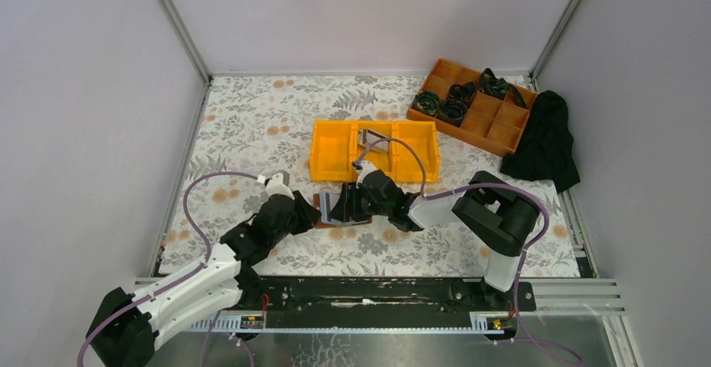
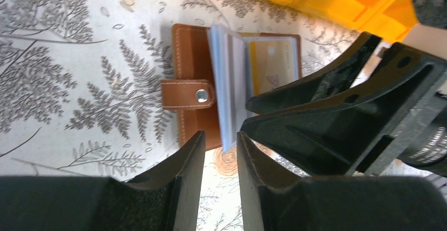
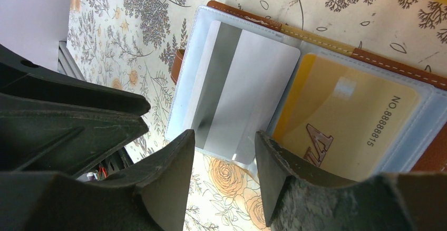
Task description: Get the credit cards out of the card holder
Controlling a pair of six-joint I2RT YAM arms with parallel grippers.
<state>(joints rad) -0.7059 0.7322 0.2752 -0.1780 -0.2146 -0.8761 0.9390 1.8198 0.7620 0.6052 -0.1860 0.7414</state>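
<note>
The brown leather card holder [image 2: 190, 67] lies open on the flowered cloth, its clear sleeves [image 2: 226, 83] fanned upward. One sleeve holds a silvery-grey credit card [image 3: 248, 94] with a dark stripe. The sleeve beside it holds a gold credit card [image 3: 348, 120]. My right gripper [image 3: 224, 136] stands open, its tips either side of the silvery card's lower edge without pinching it. My left gripper [image 2: 220, 136] is open too, and a sleeve corner shows in the gap between its tips. In the top view both grippers [image 1: 306, 212] [image 1: 348, 204] meet over the holder [image 1: 320, 199] and hide most of it.
A yellow bin [image 1: 331, 151] with compartments stands just behind the holder, with a grey card-like piece [image 1: 369, 139] in its middle section. Back right are a brown divided tray [image 1: 495, 124] with black coils and a black cloth [image 1: 545, 141]. White walls close the sides.
</note>
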